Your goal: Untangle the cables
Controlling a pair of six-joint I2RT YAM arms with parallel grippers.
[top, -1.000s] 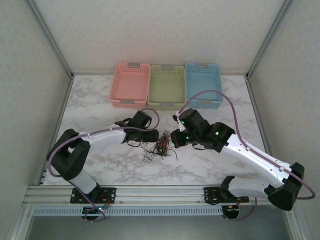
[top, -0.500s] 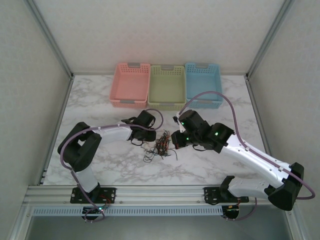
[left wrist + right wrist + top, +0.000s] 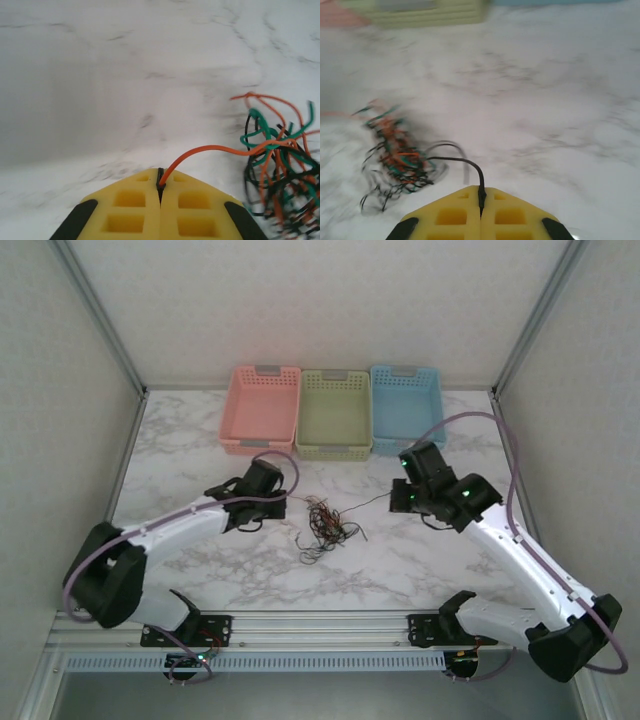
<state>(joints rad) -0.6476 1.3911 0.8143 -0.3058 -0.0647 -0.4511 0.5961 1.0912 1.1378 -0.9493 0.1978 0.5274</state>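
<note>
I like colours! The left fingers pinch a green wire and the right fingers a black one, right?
Not green: the left wrist view shows the left fingers pinching an orange wire. The right fingers do pinch a black wire.

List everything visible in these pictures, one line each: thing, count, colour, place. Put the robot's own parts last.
pink basket: one, pink, back row, left
green basket: one, green, back row, middle
blue basket: one, blue, back row, right
table: one, white marble, under everything
cables: one tangled bundle, orange, green, black, table centre
left fingers: two, yellow, shut on orange cable
right fingers: two, yellow, shut on black cable
</note>
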